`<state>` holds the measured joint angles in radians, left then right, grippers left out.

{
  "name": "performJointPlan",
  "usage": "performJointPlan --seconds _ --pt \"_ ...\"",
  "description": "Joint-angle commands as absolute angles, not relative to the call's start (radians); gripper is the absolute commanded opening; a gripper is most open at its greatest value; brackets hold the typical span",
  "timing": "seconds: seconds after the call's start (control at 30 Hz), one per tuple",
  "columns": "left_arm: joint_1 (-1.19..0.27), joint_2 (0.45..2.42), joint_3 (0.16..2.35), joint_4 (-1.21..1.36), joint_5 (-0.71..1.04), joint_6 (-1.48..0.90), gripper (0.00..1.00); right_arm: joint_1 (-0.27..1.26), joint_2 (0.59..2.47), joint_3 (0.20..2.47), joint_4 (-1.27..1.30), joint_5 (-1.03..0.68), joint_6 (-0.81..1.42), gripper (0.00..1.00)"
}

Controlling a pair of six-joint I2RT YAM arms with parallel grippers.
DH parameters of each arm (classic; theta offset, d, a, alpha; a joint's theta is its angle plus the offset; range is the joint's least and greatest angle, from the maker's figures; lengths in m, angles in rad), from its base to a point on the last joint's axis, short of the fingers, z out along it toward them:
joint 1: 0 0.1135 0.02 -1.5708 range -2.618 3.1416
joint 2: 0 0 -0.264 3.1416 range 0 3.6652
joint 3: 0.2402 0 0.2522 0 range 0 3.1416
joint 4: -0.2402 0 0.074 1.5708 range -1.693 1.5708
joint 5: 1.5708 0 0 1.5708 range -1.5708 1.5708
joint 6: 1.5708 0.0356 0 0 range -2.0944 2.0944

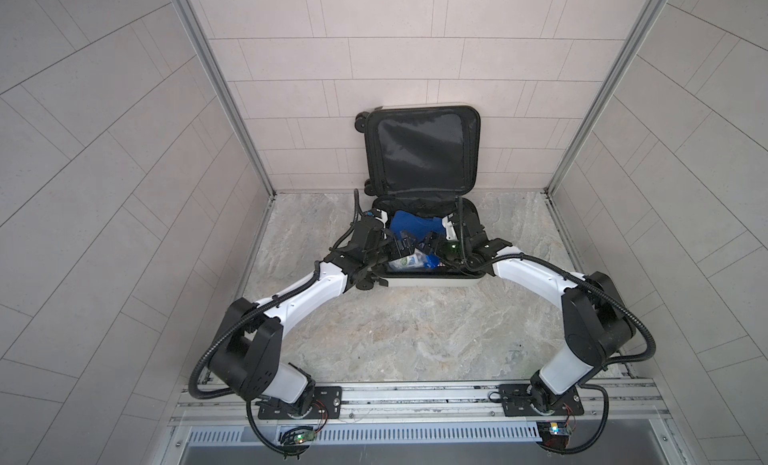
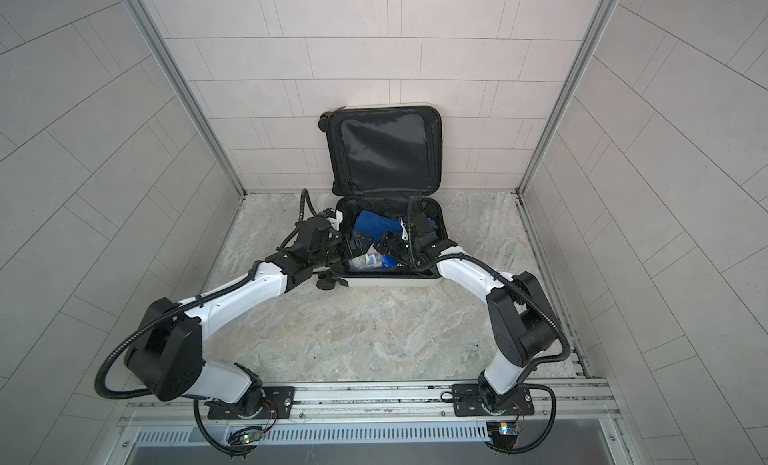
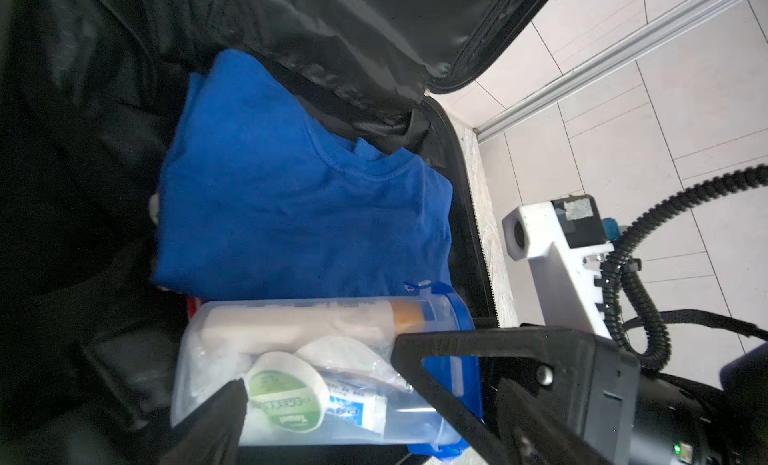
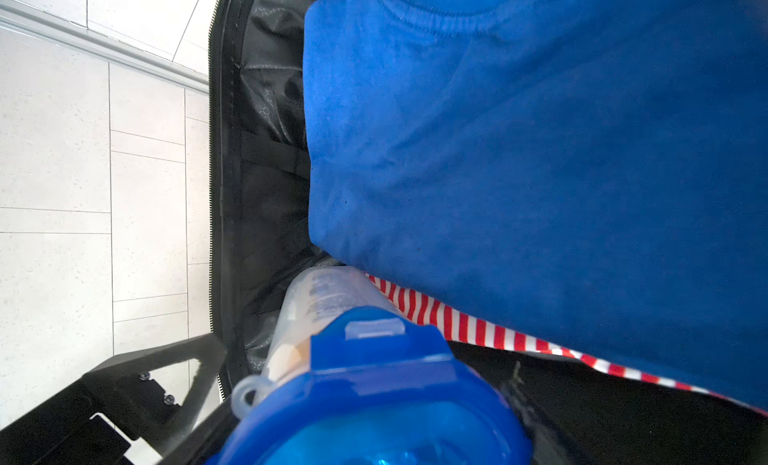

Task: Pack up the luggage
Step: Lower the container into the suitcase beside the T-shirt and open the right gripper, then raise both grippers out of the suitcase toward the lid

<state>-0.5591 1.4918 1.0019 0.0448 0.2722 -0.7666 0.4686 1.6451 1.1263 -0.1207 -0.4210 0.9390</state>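
Note:
The luggage [image 1: 432,282] [image 2: 390,282] lies open near the back wall, with its black-lined lid [image 1: 424,151] standing upright. Inside it a folded blue shirt [image 1: 415,226] [image 3: 291,201] [image 4: 540,151] rests on a red-and-white striped cloth [image 4: 457,321]. At the front of the case is a clear container with a blue lid [image 1: 409,261] [image 3: 332,317] [image 4: 374,400], filled with toiletries. My left gripper [image 1: 401,249] [image 3: 320,371] is open, its fingers straddling the container's body. My right gripper [image 1: 430,242] [image 4: 370,367] is open around the container's lid end.
Tiled walls close in the marble-patterned table [image 1: 415,338] on three sides. The luggage's wheels [image 1: 368,282] stick out at its front left, under my left arm. Both arm bases sit on a metal rail [image 1: 415,394] at the near edge.

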Motion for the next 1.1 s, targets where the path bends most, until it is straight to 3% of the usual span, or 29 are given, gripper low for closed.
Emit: performJointPlan --seconds 0.0,0.3,0.87,1.07 --pt "-0.581 1.529 1.044 0.068 0.285 -0.768 0.98 0.472 1.661 1.094 -0.197 -0.354 0.910 0.90" --pt "-0.598 1.580 1.043 0.111 0.290 -0.798 0.97 0.471 1.592 1.089 -0.275 -0.291 0.874 0.99" --pt "-0.598 1.581 1.035 0.121 0.289 -0.799 0.97 0.456 1.491 1.168 -0.447 -0.177 0.794 0.99" --pt "-0.591 1.519 1.090 0.017 0.250 -0.730 0.97 0.456 1.434 1.212 -0.530 -0.116 0.737 0.99"
